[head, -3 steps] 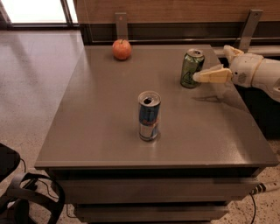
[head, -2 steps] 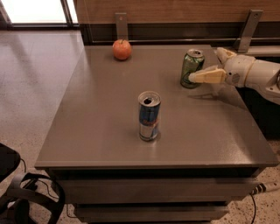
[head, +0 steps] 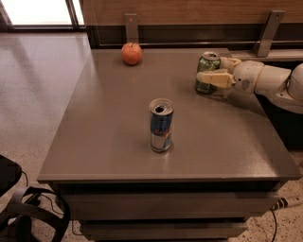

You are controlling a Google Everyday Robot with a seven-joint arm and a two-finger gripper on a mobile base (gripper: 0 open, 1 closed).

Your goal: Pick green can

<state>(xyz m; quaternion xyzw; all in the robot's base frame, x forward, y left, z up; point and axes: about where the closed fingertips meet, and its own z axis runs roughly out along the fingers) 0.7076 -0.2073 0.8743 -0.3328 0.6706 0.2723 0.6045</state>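
on the grey bench top point(head: 109, 137), slightly glossy and softly shadowed, three things stand well apart. a red apple point(head: 132, 53) sits near the far edge, left of its middle. an opened blue-and-silver can point(head: 161, 125) stands upright about mid-bench, nearer the front edge. the green can point(head: 207, 64) stands upright towards the far right corner.

beyond the bench runs a wood-panelled wall point(head: 189, 12) with two metal brackets point(head: 267, 30) at the far edge. pale speckled floor point(head: 38, 94) spreads to the left, up to a bright doorway point(head: 38, 12). black straps point(head: 28, 212) lie on the floor by the near left corner.

over the right edge reaches the white arm point(head: 270, 80). its gripper point(head: 213, 70) is at the green can, the two pale fingers point(head: 215, 78) spread apart, one on the near side and one on the far side, and the can rests on the top between them. a broad bare stretch of top lies between the two cans and along the left edge.
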